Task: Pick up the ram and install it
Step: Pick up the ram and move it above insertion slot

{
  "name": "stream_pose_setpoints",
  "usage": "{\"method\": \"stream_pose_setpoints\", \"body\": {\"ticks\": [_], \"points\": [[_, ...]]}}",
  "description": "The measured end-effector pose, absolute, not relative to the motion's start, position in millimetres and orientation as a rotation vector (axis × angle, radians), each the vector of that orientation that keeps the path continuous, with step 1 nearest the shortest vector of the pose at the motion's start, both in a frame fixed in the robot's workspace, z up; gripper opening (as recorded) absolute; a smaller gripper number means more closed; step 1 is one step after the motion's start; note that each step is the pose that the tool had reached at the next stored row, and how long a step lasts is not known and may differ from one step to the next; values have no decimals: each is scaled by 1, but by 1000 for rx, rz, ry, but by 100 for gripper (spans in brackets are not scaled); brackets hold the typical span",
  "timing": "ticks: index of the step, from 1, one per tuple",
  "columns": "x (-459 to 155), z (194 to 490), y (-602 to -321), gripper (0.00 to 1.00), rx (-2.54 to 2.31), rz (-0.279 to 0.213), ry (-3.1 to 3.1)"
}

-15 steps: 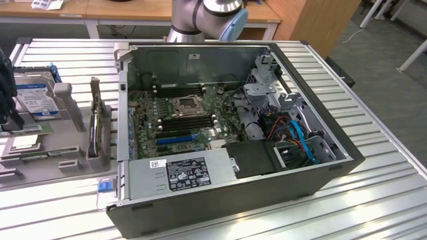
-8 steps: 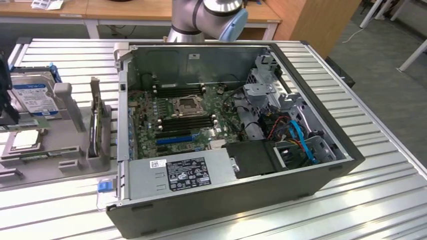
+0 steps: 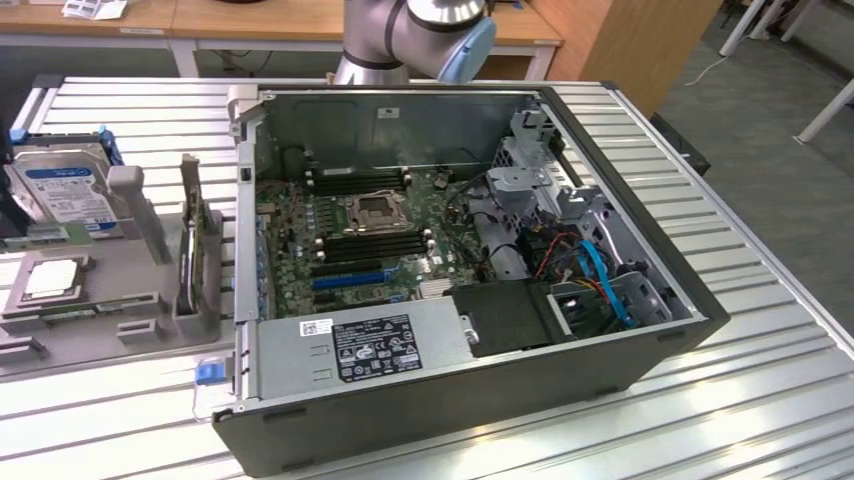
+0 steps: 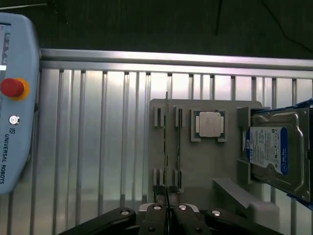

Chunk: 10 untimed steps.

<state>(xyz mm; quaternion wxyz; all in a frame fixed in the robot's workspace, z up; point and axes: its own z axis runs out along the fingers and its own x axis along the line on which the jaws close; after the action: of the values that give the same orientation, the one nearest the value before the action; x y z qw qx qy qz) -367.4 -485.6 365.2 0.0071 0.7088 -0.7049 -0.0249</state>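
**Item** — the ram [image 4: 166, 142]: one long, narrow, thin board held with its long edge down. The wrist view meets it edge-on, so it reads as a slim dark line flecked with green and gold. The gripper holds it above small slotted posts of a grey holder [image 4: 205, 166]. A second slot runs parallel just beside it, on the side toward the processor [image 4: 209, 123].

**Location** — the holder lies flat on the slatted aluminium table [image 4: 98, 147]. In the exterior view it sits at nine o'clock of the open computer case [image 3: 467, 400], with the ram held above the holder's nine o'clock side, away from the case wall. The stick is held upright in the gripper there, apart from the case.

**Same holder:** a silver, blue-labelled hard drive [image 4: 274, 152] is propped in a stand, on the far side of the processor from the ram.

**Gripper** [image 4: 166, 193]: the fingers are closed with the ram pinched between them. In the wrist view the tips line up with the ram's edge at one end of the holder. The arm [image 3: 400, 35] rises at twelve o'clock of the case, well apart from the holder.

**Also present:** long black slots [image 3: 360, 245] on the motherboard inside the case, and a pale blue teach pendant [image 4: 17, 98] with a red button, beside the table's slats.
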Motion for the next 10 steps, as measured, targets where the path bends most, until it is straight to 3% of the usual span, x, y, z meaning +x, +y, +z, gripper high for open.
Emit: {"method": "stream_pose_setpoints", "body": {"ticks": [10], "points": [[-367,381,-486,11,2217,-78,-2205]]}}
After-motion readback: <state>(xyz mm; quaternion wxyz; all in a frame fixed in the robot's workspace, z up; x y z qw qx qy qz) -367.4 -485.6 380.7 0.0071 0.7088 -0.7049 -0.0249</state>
